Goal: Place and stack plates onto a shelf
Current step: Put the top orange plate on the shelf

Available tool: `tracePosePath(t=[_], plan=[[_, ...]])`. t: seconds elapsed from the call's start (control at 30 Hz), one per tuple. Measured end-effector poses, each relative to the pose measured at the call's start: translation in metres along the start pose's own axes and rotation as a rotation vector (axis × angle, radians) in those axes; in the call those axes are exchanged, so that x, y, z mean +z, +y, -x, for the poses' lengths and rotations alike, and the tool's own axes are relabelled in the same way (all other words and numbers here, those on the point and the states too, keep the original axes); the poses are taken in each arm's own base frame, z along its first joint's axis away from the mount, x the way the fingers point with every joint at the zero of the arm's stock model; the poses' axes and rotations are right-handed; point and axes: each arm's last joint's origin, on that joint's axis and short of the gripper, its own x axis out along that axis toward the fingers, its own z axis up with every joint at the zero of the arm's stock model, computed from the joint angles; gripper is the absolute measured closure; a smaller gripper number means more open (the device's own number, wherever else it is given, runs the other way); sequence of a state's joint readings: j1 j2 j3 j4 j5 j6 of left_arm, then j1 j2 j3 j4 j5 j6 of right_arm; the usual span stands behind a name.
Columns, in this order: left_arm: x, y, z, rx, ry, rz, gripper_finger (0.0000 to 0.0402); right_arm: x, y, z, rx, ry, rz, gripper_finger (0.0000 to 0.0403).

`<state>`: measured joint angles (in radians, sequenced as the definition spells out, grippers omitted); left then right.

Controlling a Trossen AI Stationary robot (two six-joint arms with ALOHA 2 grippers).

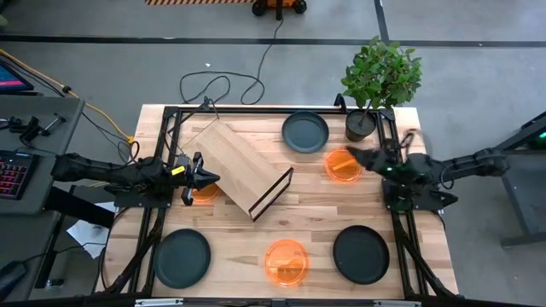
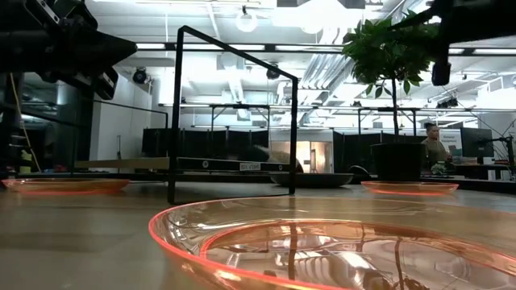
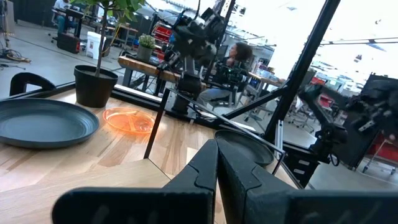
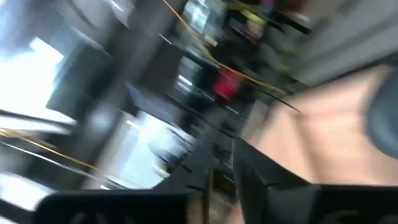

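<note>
The shelf (image 1: 241, 164), a light-wood board, lies askew on the table's left-centre, its black wire frame (image 1: 275, 192) at the near-right end. Dark plates rest flat at the far centre (image 1: 305, 132), near left (image 1: 182, 257) and near right (image 1: 361, 253). Orange plates lie near centre (image 1: 286, 260), by the plant (image 1: 341, 166) and beside the shelf's left edge (image 1: 203, 191). My left gripper (image 1: 213, 178) is shut, hovering over that left orange plate. My right gripper (image 1: 351, 156) is slightly open, in the air above the orange plate by the plant.
A potted plant (image 1: 361, 125) stands at the far right corner, close to my right gripper. A black metal rig frames the table's sides (image 1: 171, 119). Bare tabletop (image 1: 320, 209) lies between the shelf and the near plates. A person sits in the room beyond (image 2: 435, 145).
</note>
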<state>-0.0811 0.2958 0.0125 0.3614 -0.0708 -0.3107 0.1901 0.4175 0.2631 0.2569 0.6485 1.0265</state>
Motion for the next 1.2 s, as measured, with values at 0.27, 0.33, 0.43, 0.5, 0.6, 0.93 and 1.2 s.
tracePosePath(t=[0.27,0.33,0.43,0.5,0.6,0.93,1.2], plan=[[0.000,0.000,0.000,0.000,0.000,0.000,0.0401,-0.019,-0.014,-0.012,-0.859,0.331,0.144,0.0235],[0.000,0.000,0.000,0.000,0.000,0.000,0.0401,-0.019,-0.022,-0.007,-1.059,0.334,0.134,0.0221],[0.000,0.000,0.000,0.000,0.000,0.000,0.0401,-0.022,-0.034,-0.006,-1.233,0.311,0.142,0.0214],[0.000,0.000,0.000,0.000,0.000,0.000,0.0401,-0.025,-0.041,-0.011,-1.260,0.285,0.121,0.0213],[0.000,0.000,0.000,0.001,0.004,0.000,0.0401,-0.029,-0.058,-0.016,-1.352,0.263,0.125,0.0215],[-0.001,0.000,0.000,0.002,0.007,0.000,0.0401,-0.028,-0.109,-0.026,-1.522,0.193,0.070,0.0215],[-0.001,0.000,0.000,0.002,0.007,0.000,0.0401,-0.026,-0.131,-0.022,-1.499,0.153,-0.006,0.0222]])
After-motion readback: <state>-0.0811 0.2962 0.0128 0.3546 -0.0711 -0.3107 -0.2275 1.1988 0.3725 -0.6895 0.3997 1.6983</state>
